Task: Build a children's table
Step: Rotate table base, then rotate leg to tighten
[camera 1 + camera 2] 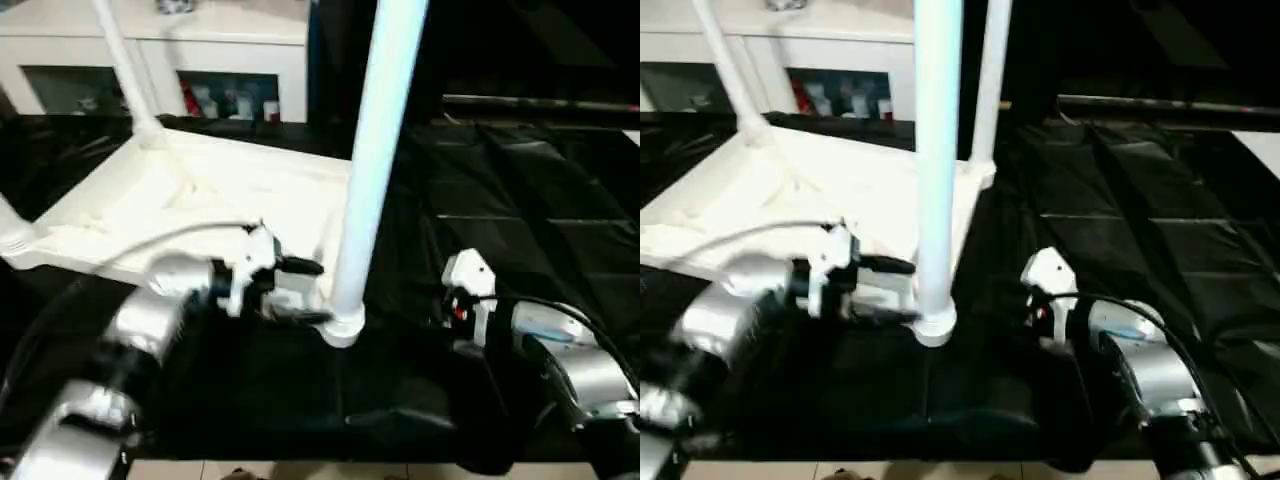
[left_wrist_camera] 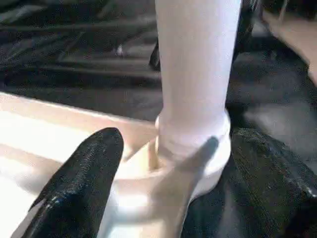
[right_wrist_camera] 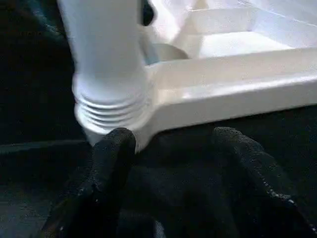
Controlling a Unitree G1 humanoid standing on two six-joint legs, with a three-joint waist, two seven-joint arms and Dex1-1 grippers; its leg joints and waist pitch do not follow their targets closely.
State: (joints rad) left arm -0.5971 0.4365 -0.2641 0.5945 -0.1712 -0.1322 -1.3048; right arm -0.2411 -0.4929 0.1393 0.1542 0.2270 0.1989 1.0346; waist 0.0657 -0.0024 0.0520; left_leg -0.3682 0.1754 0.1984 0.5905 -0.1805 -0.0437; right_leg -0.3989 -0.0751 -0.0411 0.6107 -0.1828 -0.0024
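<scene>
I see the children's table (image 1: 200,200) lying upside down on the black-covered bench (image 1: 520,220), legs pointing up. The nearest leg (image 1: 375,150) stands upright in its corner socket (image 1: 342,325) at the bench's near side. My left end effector (image 1: 300,292) sits at that socket with its fingers (image 2: 84,178) spread either side of the leg's base, gripping nothing. My right end effector (image 3: 173,163) hovers just beside the same corner, released, fingers apart over the black cover
</scene>
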